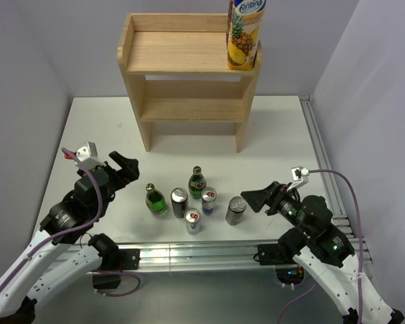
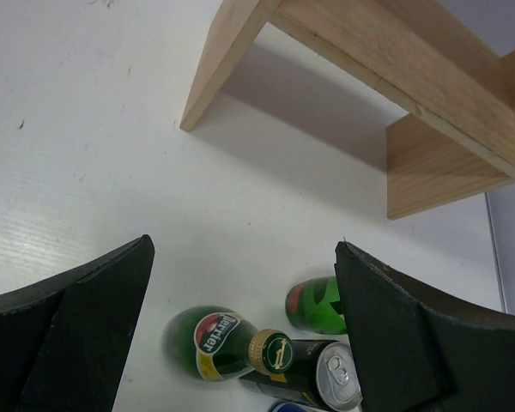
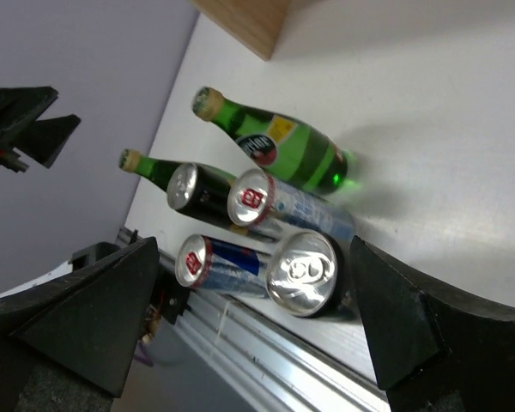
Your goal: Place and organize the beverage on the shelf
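Located shelf [image 1: 175, 50] at 12 o'clock on table [image 1: 283, 135], upright, open side facing 6 o'clock. Logged juice carton [image 1: 245, 34] standing on top board at its 2 o'clock corner, top cut off by frame edge.

Counted six more drinks upright on table at 6 o'clock of shelf, well apart from it, bunched between the two grippers:
- first green bottle [image 1: 197, 182] at 12 o'clock of bunch
- second green bottle [image 1: 154, 200] at 9 o'clock of bunch
- dark can [image 1: 179, 202] just beside second green bottle, at its 3 o'clock
- blue-and-silver can [image 1: 208, 200] at 5 o'clock of first green bottle
- red-and-blue can [image 1: 193, 222] at 6 o'clock of bunch
- grey can [image 1: 235, 210] at 3 o'clock of bunch, slightly apart from the rest

Cannot tell from above which cans touch.

Found left gripper [image 1: 128, 169] at 10 o'clock of bunch, near second green bottle, apart from it. Saw fingers spread wide and empty in left wrist view, with both green bottles and dark can low in the gap and shelf legs beyond.

Found right gripper [image 1: 256, 200] at 3 o'clock of bunch, just beside grey can, aimed toward 9 o'clock. Saw fingers wide and empty in right wrist view, grey can nearest in the gap. Cannot tell whether fingertip touches it.
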`<state>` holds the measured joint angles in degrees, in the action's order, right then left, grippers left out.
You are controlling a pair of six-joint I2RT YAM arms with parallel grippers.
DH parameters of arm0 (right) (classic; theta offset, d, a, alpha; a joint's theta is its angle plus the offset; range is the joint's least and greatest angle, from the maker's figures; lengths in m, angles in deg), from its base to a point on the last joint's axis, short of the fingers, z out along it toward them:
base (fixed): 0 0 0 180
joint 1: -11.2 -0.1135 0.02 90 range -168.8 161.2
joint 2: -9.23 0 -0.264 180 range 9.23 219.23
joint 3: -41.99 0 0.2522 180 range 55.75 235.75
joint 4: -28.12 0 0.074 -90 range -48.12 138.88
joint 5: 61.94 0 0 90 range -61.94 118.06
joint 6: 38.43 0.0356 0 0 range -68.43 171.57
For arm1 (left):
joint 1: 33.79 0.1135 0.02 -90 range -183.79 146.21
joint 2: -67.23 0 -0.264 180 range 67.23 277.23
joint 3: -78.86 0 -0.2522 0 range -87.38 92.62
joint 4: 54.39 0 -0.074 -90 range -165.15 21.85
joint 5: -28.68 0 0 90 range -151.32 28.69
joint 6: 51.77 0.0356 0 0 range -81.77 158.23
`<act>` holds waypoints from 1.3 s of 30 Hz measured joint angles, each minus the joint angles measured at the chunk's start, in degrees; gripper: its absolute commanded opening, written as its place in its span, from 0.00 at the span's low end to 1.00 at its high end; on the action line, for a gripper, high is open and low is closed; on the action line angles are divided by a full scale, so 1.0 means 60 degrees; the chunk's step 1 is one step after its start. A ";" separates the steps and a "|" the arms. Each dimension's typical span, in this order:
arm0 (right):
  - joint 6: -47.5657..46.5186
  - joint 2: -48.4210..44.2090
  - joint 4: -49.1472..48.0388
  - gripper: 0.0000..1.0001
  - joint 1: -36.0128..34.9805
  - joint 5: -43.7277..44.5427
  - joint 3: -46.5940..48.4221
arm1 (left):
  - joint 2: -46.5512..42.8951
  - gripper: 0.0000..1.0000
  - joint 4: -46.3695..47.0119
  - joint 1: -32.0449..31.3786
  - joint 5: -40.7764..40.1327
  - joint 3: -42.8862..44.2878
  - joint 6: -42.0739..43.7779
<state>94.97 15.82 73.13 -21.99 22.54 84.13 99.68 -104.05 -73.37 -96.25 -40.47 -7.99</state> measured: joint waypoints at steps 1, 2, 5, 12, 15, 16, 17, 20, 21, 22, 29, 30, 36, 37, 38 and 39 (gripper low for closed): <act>0.0124 -0.0062 0.0251 1.00 0.0000 -0.0004 0.0000 | -0.0004 0.94 -0.0033 -0.0004 -0.0007 -0.0025 -0.0036; 0.0204 -0.0113 0.0470 1.00 0.0000 0.0018 0.0000 | -0.0004 0.94 -0.0073 -0.0011 -0.0022 -0.0062 -0.0080; 0.0586 -0.0466 0.1286 1.00 0.0000 0.0186 -0.0084 | 0.0000 0.94 -0.0222 -0.0058 -0.0080 -0.0149 -0.0204; 0.1242 -0.0954 0.2324 1.00 0.0000 0.0175 -0.1020 | -0.0087 0.93 -0.0302 -0.0127 -0.0160 -0.0229 -0.0295; 0.1519 -0.0998 0.2470 1.00 0.0000 -0.0058 -0.1464 | -0.0248 0.93 -0.0306 -0.0146 -0.0168 -0.0382 -0.0426; 0.1552 -0.1024 0.2408 1.00 0.0000 -0.0189 -0.1515 | -0.0317 0.93 -0.0295 -0.0160 -0.0171 -0.0459 -0.0448; 0.1581 -0.1045 0.2379 1.00 0.0000 -0.0284 -0.1545 | -0.0375 0.93 -0.0291 -0.0175 -0.0168 -0.0535 -0.0470; 0.1537 -0.1049 0.2368 1.00 0.0000 -0.0594 -0.1555 | -0.0448 0.93 -0.0280 -0.0219 -0.0168 -0.0692 -0.0510; 0.1501 -0.1049 0.2371 1.00 0.0000 -0.0688 -0.1555 | -0.0444 0.93 -0.0280 -0.0233 -0.0168 -0.0714 -0.0510; 0.1435 -0.1049 0.2371 1.00 0.0000 -0.0812 -0.1555 | -0.0441 0.93 -0.0280 -0.0255 -0.0171 -0.0739 -0.0510; 0.0554 -0.1049 0.2601 1.00 0.0237 -0.1818 -0.1377 | -0.0437 0.93 -0.0251 -0.0306 -0.0171 -0.0761 -0.0510; 0.0357 -0.1049 0.2699 1.00 0.0339 -0.1887 -0.1246 | -0.0437 0.93 -0.0248 -0.0317 -0.0175 -0.0765 -0.0514; -0.0382 -0.1053 0.2681 1.00 0.0769 -0.1920 -0.0499 | -0.0433 0.93 -0.0237 -0.0426 -0.0248 -0.0765 -0.0539; -0.0393 -0.1053 0.2677 1.00 0.0794 -0.1912 -0.0503 | -0.0433 0.93 -0.0237 -0.0452 -0.0270 -0.0765 -0.0543; -0.0393 -0.1053 0.2667 1.00 0.0809 -0.1909 -0.0514 | -0.0433 0.93 -0.0237 -0.0488 -0.0306 -0.0765 -0.0546; -0.0393 -0.1053 0.2623 1.00 0.0827 -0.1923 -0.0535 | -0.0433 0.93 -0.0237 -0.0514 -0.0335 -0.0765 -0.0550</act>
<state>92.61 9.50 88.87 -17.02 11.00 80.92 97.08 -105.47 -76.45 -98.26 -45.06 -11.29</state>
